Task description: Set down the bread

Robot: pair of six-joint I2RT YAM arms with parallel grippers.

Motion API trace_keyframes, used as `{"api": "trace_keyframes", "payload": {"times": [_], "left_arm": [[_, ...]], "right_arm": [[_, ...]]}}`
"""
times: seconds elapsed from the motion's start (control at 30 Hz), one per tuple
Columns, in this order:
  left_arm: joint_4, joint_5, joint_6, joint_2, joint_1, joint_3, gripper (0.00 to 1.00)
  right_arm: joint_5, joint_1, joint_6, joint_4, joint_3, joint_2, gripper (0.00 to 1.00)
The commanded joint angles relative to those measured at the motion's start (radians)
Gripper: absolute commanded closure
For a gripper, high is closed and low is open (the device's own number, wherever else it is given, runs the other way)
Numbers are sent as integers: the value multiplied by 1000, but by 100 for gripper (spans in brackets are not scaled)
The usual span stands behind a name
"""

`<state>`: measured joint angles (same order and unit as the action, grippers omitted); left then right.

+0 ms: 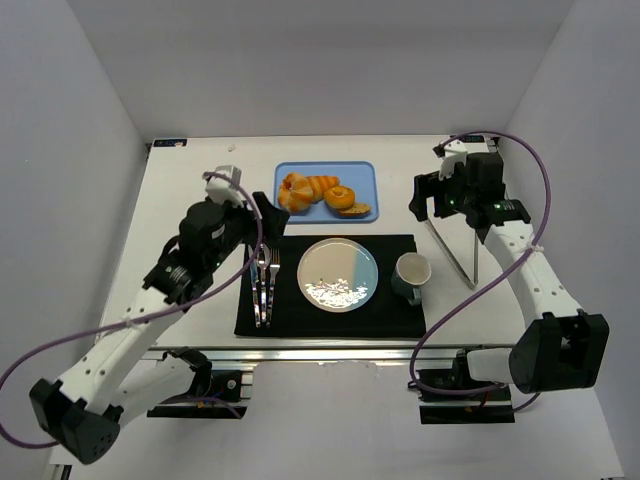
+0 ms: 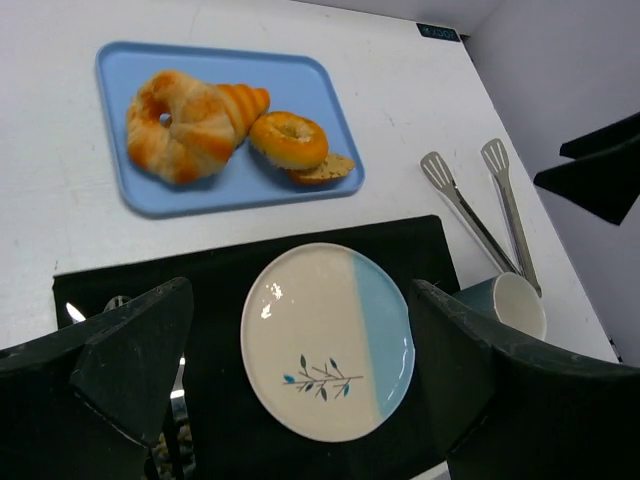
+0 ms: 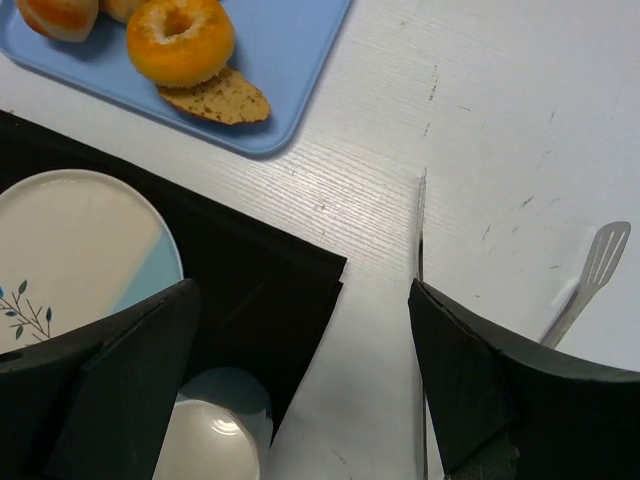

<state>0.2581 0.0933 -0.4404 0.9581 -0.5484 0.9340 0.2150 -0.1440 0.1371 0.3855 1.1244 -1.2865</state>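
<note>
- My left gripper [image 2: 305, 375] is spread wide and empty near the tray's left end; my right gripper [image 3: 300, 380] is spread and empty too.
- The bread [image 2: 289, 141] is on the blue tray [image 2: 300, 80], touching the brown slice [image 2: 322, 170].
- Step, I judge: reach. Next calls for a clean pinch on the ring.

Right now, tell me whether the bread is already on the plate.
No, the bread lies on the blue tray beside the croissants, and the plate holds no food.
</note>
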Motion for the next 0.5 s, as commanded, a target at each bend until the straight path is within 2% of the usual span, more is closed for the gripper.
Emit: {"api": "trace_keyframes", "payload": {"times": [0.0,0.07,0.1,0.13,0.17,0.2,0.23,0.27,0.3,0.33,0.37,0.43,0.47], "left_arm": [[38,46,-57,-96,2,-58,2],[41,57,-72,-140,2,-89,2],[44,62,-76,-150,2,-95,2],[50,63,-78,-153,2,-98,3],[56,66,-80,-157,2,-100,4],[61,66,-81,-154,2,-101,10],[70,65,-81,-154,2,-101,17],[72,62,-80,-154,2,-100,28],[72,59,-80,-156,2,-104,58],[70,60,-81,-157,2,-110,73],[66,62,-86,-165,2,-121,88],[61,60,-90,-179,2,-132,84],[59,62,-92,-179,2,-136,75]], "right_arm": [[41,26,-1,26,75,-13,11],[147,64,79,42,87,-10,11],[187,81,125,53,84,-7,16],[195,92,154,55,78,-8,28],[149,112,139,55,69,-14,44],[152,130,140,59,68,-22,87],[165,188,141,70,63,-27,100],[178,213,148,70,54,-24,100],[196,233,162,70,31,-22,100],[210,266,177,76,22,-17,100],[215,282,218,104,6,-16,74],[205,316,266,143,-12,-11,23],[198,329,266,145,-23,-7,15]]}}
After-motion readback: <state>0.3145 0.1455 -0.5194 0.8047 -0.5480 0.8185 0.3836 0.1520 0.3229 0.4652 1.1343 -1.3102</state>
